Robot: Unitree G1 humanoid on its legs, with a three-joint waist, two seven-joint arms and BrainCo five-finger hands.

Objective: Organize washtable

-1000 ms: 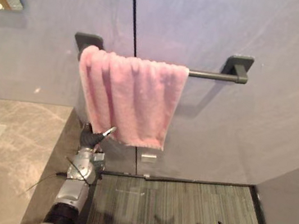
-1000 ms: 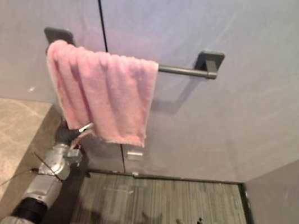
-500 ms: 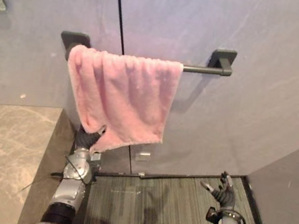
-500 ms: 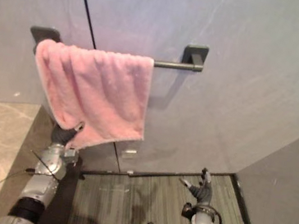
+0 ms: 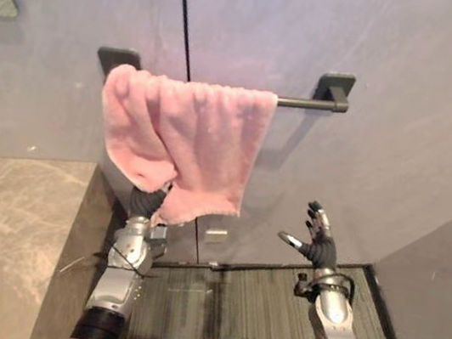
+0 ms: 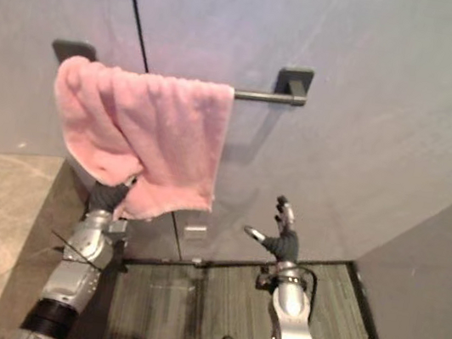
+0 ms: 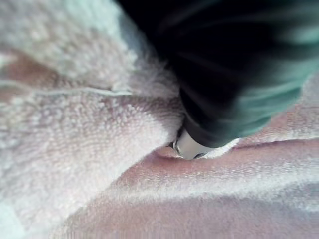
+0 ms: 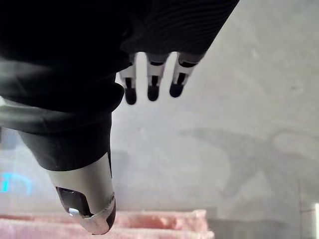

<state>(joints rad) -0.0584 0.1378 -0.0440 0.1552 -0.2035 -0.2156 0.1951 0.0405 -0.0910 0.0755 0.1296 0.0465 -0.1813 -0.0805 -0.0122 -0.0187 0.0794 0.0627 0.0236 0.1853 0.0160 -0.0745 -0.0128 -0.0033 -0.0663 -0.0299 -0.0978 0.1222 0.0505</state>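
two hands: my left hand (image 5: 147, 203) buried under the pink towel (image 5: 210, 133), grip i cannot tell; my right hand (image 5: 318, 250) raised, fingers spread.

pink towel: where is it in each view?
Left eye: towel over the bar, its left end, upper centre-left.
Right eye: towel, same drape, nearer the left edge.
Left wrist: towel close against the left hand.
Right wrist: towel as a strip past the right hand, beyond its thumb.
Shared landmark: bracket, both eye views.
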